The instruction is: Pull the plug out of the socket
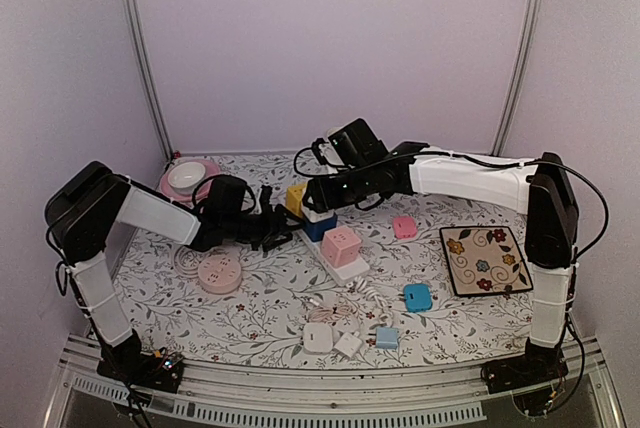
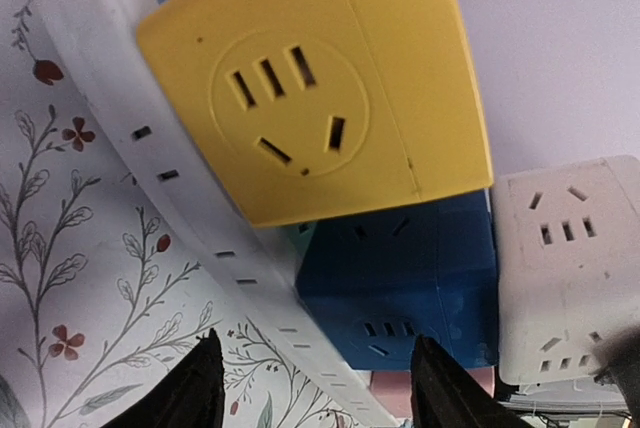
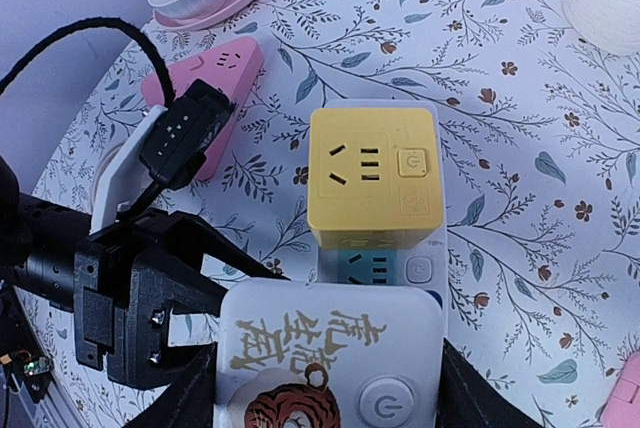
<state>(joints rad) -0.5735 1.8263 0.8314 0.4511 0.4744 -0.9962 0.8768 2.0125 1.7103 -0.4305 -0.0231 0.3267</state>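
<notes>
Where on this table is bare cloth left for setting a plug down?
Bare cloth lies front-left, between the pink round socket and white chargers, and front-right, in front of the floral tile. Crowded around the power strip.

— What sort of place do you work in?
— A robot test booth, I'd say. Plain lilac walls (image 1: pixel 330 48) and metal corner posts (image 1: pixel 140 58) box me in. I am bolted to an aluminium rail (image 1: pixel 320 388) at a table (image 1: pixel 260 308) under a floral cloth.
</notes>
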